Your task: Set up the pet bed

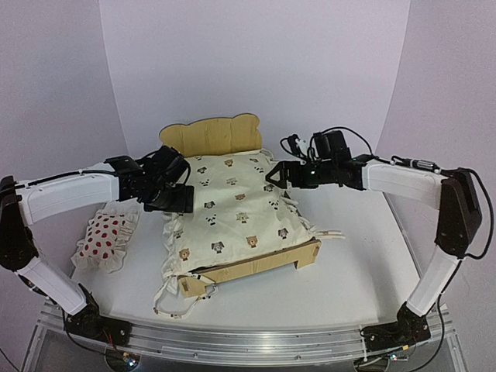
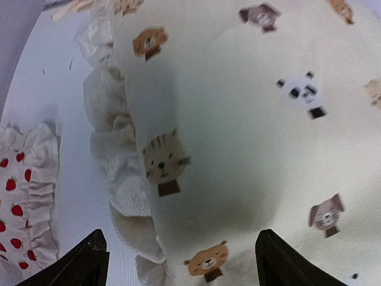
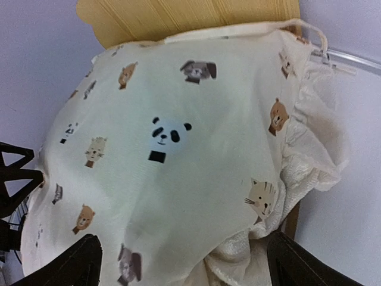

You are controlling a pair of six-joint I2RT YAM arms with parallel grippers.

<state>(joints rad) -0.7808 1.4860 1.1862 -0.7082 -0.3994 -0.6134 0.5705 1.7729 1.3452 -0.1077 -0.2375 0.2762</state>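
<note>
Pincers of our left gripper (image 1: 177,201) and right gripper (image 1: 273,175) hang released over the pet bed (image 1: 209,138), which stands between the arms beneath the cushion (image 1: 232,211). We should tuck the cushion's overhanging ruffles inside the bed's rails, then fetch the spotted pillow (image 1: 105,236) left of the bed.

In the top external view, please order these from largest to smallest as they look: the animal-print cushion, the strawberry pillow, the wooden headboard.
1. animal-print cushion, clearly largest.
2-3. strawberry pillow and wooden headboard look about alike; the headboard is farther and partly hidden by the cushion, so I do not rank them.
</note>
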